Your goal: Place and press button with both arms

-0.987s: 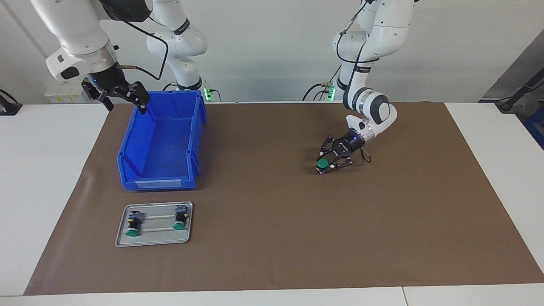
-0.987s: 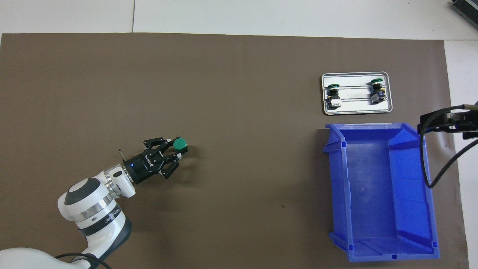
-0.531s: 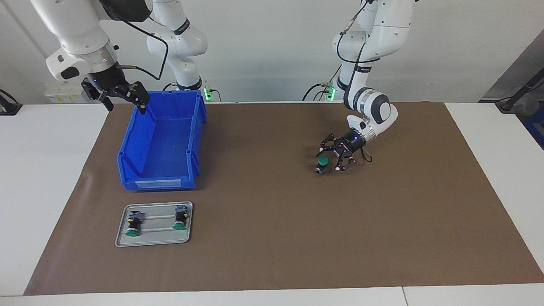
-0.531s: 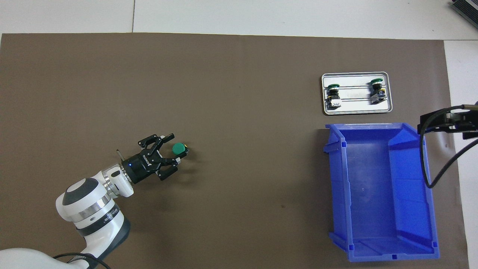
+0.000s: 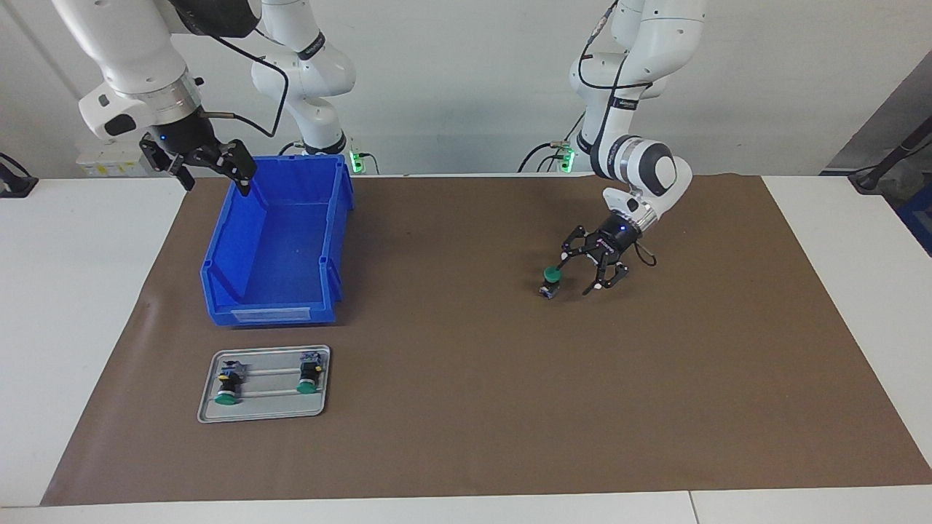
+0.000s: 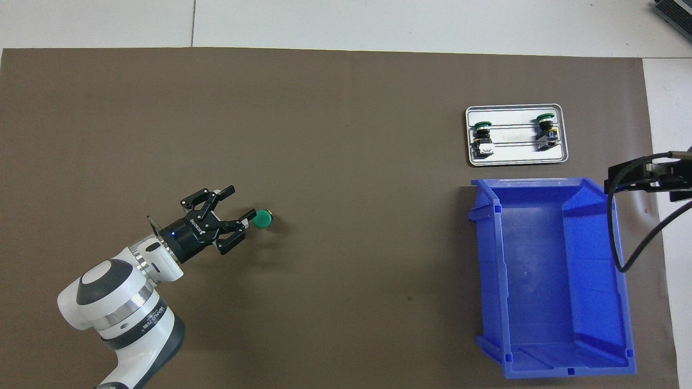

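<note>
The button (image 5: 551, 280) (image 6: 263, 219) stands upright on the brown mat (image 5: 466, 437) (image 6: 335, 162), green cap up, right of centre in the facing view and left of centre in the overhead view. Nothing grips it. The left gripper (image 5: 585, 277) (image 6: 238, 204) is just beside the button with its fingers spread apart and released; one fingertip (image 6: 246, 215) lies close to the cap, and contact cannot be confirmed. The blue bin (image 5: 218, 291) (image 6: 627, 324) sits on the mat toward the right arm's end of the worktop (image 5: 73, 291) (image 6: 378, 21). A metal tray (image 5: 204, 415) (image 6: 516, 160) lies just beside the bin, farther from the robots, and carries two more buttons (image 5: 228, 386) (image 6: 481, 138), (image 5: 309, 375) (image 6: 545, 129). The right gripper (image 5: 216, 176) waits over the bin's corner, upper left in the facing view, fingers released and empty.
</note>
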`<state>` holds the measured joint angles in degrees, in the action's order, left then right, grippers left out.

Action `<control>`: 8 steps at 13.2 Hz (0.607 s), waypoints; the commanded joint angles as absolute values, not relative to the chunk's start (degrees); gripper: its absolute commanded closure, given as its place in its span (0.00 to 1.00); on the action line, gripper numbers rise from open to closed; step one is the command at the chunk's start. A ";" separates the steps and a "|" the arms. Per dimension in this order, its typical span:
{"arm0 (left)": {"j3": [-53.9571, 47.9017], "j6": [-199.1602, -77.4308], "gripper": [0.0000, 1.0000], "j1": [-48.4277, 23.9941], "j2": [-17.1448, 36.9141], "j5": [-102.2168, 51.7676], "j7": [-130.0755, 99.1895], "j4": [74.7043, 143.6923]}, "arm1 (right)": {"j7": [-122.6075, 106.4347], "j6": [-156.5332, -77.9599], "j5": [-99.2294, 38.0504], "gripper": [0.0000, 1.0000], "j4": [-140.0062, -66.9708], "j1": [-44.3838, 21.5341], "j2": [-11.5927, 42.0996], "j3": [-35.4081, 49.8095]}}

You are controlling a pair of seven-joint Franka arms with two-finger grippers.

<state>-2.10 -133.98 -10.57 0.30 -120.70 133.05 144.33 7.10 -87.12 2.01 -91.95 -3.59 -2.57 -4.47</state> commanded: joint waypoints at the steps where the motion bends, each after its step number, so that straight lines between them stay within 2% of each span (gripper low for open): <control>1: -1.93 -138.42 0.21 -13.88 -2.19 -121.03 129.21 145.28 | 5.71 -87.54 0.79 0.00 -93.25 -3.43 -3.87 -4.66; 8: -1.76 -140.62 0.21 -13.72 -3.25 -116.74 121.50 143.10 | 5.71 -87.63 0.79 0.00 -93.25 -3.43 -3.87 -4.66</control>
<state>-2.10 -138.86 -13.45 -1.93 -119.79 125.81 144.09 7.10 -87.12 2.01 -91.95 -3.59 -2.57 -4.47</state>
